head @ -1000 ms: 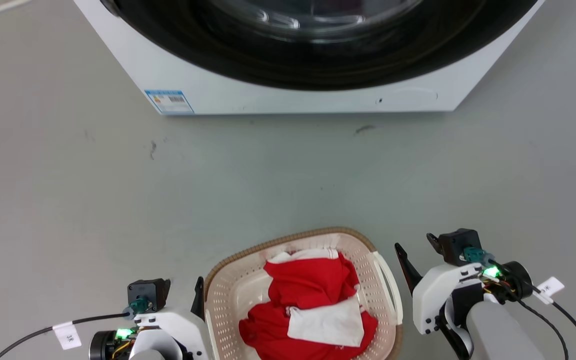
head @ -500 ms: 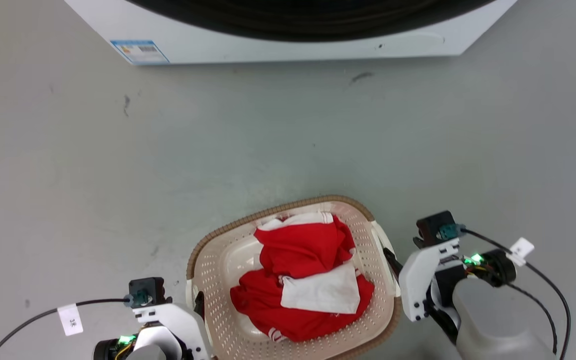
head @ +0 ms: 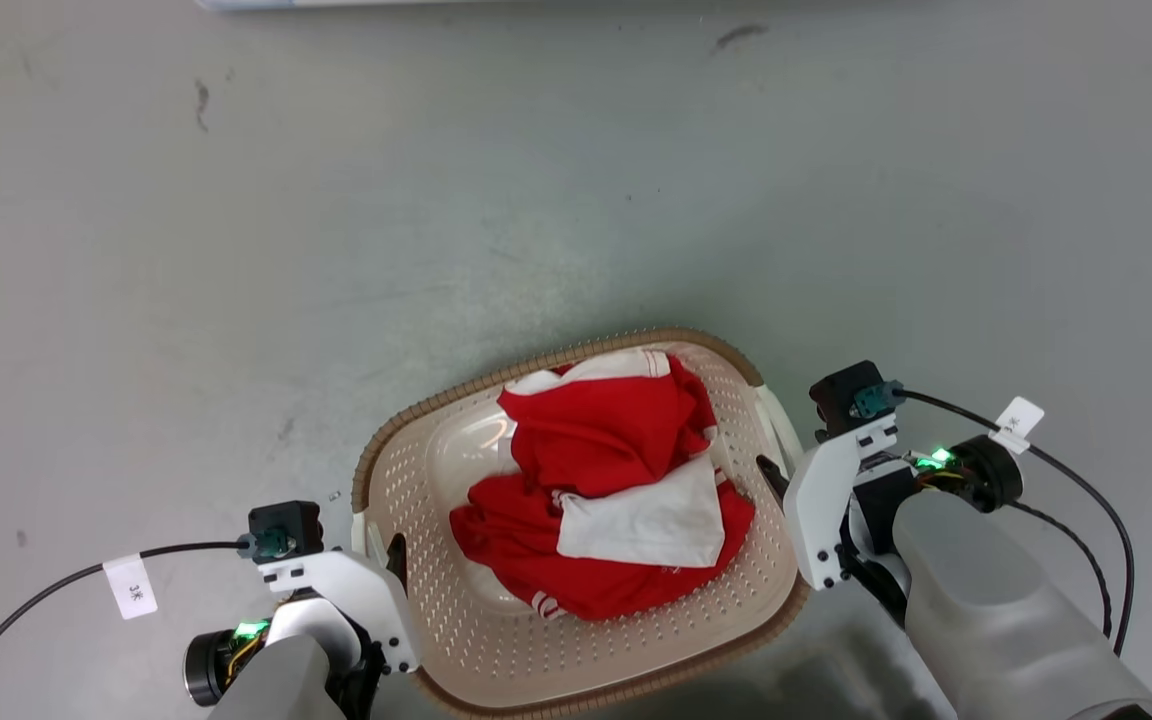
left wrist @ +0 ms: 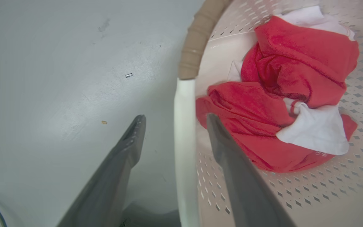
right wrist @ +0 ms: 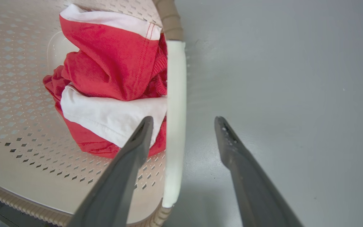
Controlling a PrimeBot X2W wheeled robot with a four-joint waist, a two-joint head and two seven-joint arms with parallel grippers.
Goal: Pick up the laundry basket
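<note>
1. laundry basket (head: 526,650) sits on the grey floor (head: 336,250) right between my two arms; red and white clothes (head: 616,510) bunched up inside
2. my left gripper (left wrist: 175,116) is spread wide, straddling the left handle (left wrist: 183,132); one finger inside the basket, one outside
3. my right gripper (right wrist: 184,118), same deal; fingers wide apart around the right handle (right wrist: 175,94), gap on both sides, not pinching it
</note>
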